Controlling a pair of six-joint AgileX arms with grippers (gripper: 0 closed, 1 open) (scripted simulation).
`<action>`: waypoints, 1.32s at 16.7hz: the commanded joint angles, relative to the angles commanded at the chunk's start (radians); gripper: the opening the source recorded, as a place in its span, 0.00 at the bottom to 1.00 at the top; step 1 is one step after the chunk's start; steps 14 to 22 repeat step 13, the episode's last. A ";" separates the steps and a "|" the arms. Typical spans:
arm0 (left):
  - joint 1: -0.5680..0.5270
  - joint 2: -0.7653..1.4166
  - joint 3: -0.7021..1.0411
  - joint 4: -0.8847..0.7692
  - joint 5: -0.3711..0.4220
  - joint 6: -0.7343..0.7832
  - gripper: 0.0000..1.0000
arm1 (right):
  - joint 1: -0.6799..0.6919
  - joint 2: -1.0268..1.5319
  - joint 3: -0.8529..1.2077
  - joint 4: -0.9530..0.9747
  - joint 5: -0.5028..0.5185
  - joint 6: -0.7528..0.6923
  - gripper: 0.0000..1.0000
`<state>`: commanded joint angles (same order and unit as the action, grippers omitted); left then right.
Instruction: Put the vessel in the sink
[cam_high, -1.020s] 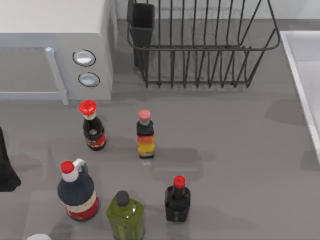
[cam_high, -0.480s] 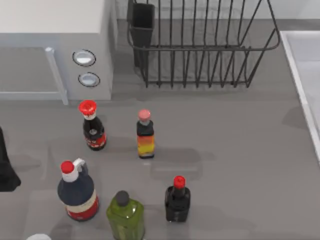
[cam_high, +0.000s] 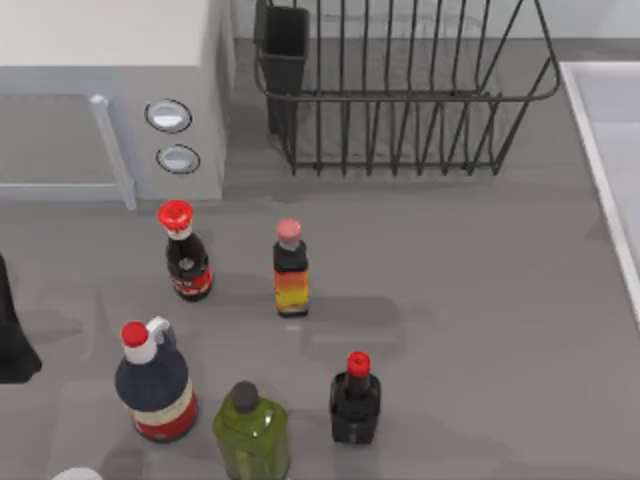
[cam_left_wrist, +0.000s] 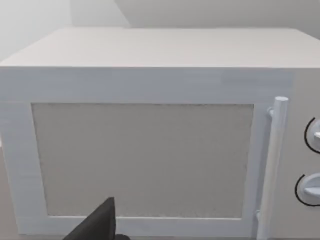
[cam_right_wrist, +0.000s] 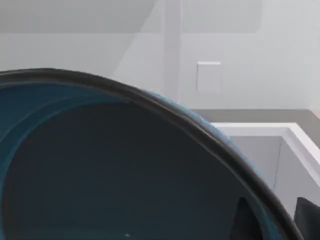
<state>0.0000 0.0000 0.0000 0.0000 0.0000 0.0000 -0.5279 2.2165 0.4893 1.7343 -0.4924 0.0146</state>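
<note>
The wide, shallow blue-glazed bowl with a dark, thin rim (cam_right_wrist: 100, 170) sat so close to the right wrist camera that its lower part was cut off by the frame. Behind its rim stood the pale white-grey recessed sink (cam_right_wrist: 260, 145), its raised light rim and straight inner walls partly hidden by the bowl; the bowl hung over or just in front of the basin, and I could not tell whether it touched anything. Two dark shapes near the bowl's rim looked like finger parts of the right gripper (cam_right_wrist: 270, 217); one seemed to lie inside the rim and one outside, but whether they pinched it was not clear.

From above, a strip of the sink (cam_high: 612, 150) was cut off at the table's right edge. The black wire dish rack (cam_high: 400, 90) stood at the back, just beside the sink, and the white microwave oven (cam_high: 110, 100) at the back left. Five bottles stood upright, apart from one another: a red-capped dark sauce bottle (cam_high: 184, 255), a pink-capped orange-labelled bottle (cam_high: 290, 270), a round dark jug with a red cap (cam_high: 153, 385), a green glass bottle (cam_high: 250, 430) and a small black bottle with a red cap (cam_high: 354, 400).

The left arm was parked at the table's left edge, a dark sliver (cam_high: 12, 330). Its wrist camera faced the microwave door (cam_left_wrist: 145, 160), with one dark fingertip of the left gripper (cam_left_wrist: 97, 225) showing; spread or pressed together, I could not tell.
</note>
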 joint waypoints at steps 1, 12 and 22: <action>0.000 0.000 0.000 0.000 0.000 0.000 1.00 | 0.000 0.000 0.000 0.000 0.000 0.000 0.53; 0.000 0.000 0.000 0.000 0.000 0.000 1.00 | 0.000 0.000 0.000 0.000 0.000 0.000 1.00; 0.000 0.000 0.000 0.000 0.000 0.000 1.00 | 0.000 0.000 0.000 0.000 0.000 0.000 1.00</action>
